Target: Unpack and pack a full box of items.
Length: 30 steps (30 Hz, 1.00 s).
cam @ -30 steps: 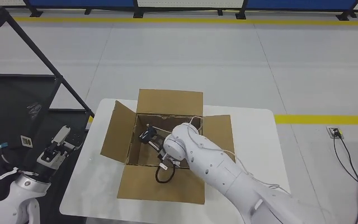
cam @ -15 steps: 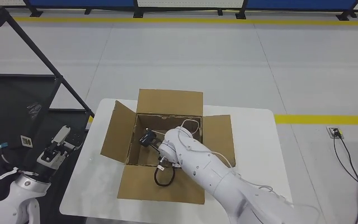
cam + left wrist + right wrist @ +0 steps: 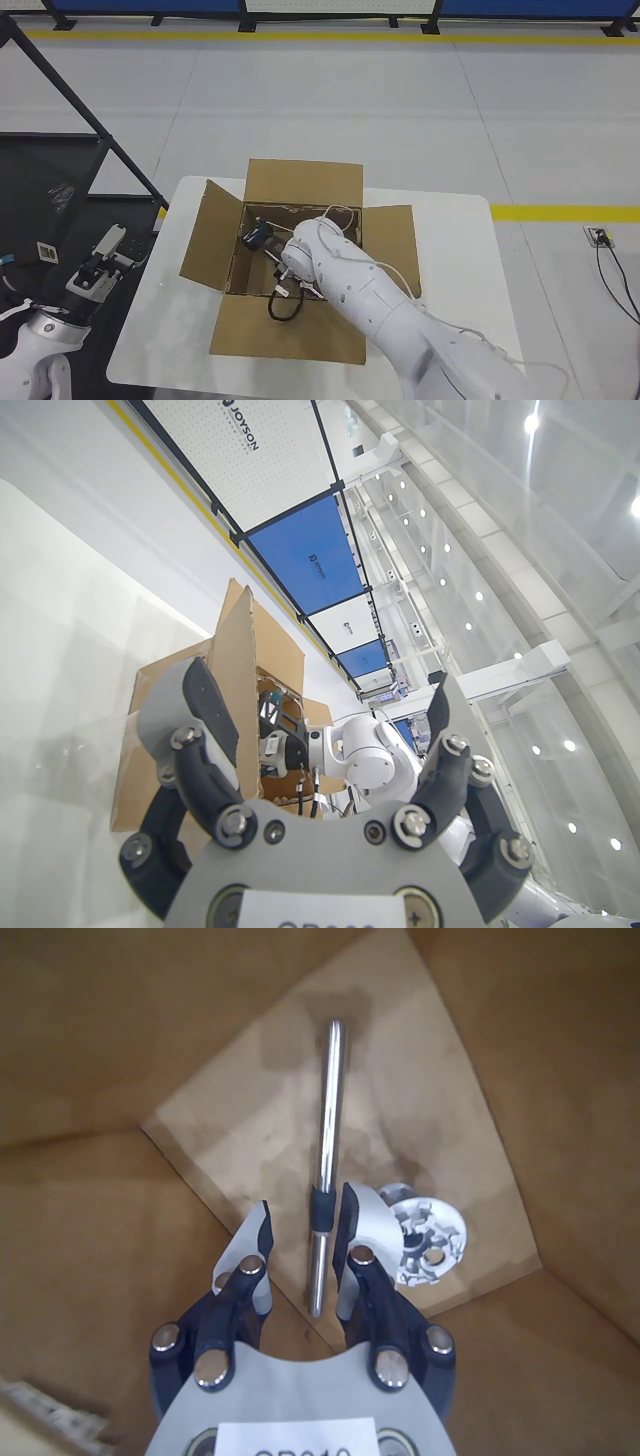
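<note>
Polished steel, slim and straight: shiny metal rod [image 3: 330, 1128] with a black band [image 3: 321, 1210], lying flat on the floor of the brown cardboard box [image 3: 100, 1053], just beside a grey cast round flanged part [image 3: 430, 1238]. Probably stiff, weighty, slippery; best gripped at the band. Straddled there by the spread, empty right gripper [image 3: 306, 1205]. Likewise spread and empty, well apart from the box: left gripper [image 3: 320, 685].

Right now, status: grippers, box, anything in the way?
Right gripper open inside box, rod between fingers, not clamped. Left gripper open, clear of box. Flanged part close beside one finger.
</note>
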{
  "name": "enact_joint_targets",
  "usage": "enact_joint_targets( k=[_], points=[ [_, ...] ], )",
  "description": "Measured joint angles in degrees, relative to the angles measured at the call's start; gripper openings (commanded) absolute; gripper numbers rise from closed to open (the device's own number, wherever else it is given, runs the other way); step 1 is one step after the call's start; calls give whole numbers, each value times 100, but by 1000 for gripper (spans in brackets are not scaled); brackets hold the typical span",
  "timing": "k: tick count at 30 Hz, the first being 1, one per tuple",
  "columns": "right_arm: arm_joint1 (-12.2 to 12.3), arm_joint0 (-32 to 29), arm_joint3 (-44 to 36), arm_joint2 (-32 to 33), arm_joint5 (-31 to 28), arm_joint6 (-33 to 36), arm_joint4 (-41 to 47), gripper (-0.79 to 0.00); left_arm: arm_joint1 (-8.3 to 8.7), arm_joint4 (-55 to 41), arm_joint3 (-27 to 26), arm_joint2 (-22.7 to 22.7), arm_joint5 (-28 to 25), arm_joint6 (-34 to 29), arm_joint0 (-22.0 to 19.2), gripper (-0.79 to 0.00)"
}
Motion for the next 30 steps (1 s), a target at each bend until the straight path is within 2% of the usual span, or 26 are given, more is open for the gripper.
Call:
enact_joint_targets(
  k=[5,7,9,11,12,14,15,16,19,24,27,30],
  points=[
    [111,126,-251,319,-42,-232,262,-428,0,0,0,0,0,0,0,0],
    [200,133,-430,502,-48,-341,393,-372,1,21,-2,16,12,22,11,0],
    [320,108,-657,714,-63,-436,512,-372,14,169,15,114,45,62,11,0],
    [448,51,-908,904,-75,-470,554,-332,29,321,69,260,68,27,-37,0],
    [546,-13,-1115,1040,-56,-483,555,-296,40,441,84,381,83,-23,-78,0],
    [741,-201,-1597,1304,50,-484,490,-166,65,674,89,568,118,-156,-146,0],
    [835,-314,-1854,1432,115,-464,439,-123,76,759,89,630,113,-202,-176,0],
    [934,-451,-2147,1573,184,-440,374,-114,85,819,93,691,95,-251,-198,0],
    [1303,-1138,-3414,2179,335,-258,157,0,116,993,88,862,28,-427,-236,0],
    [1871,-2832,-6021,3508,376,343,-252,0,160,1230,1,1090,-80,-587,-241,0],
    [2041,-3649,-7173,4123,265,568,-190,0,183,1279,-109,1195,-171,-690,-187,0],
    [2146,-4224,-7889,4691,171,519,122,0,200,1377,-211,1342,-212,-732,-162,0]
  ],
)
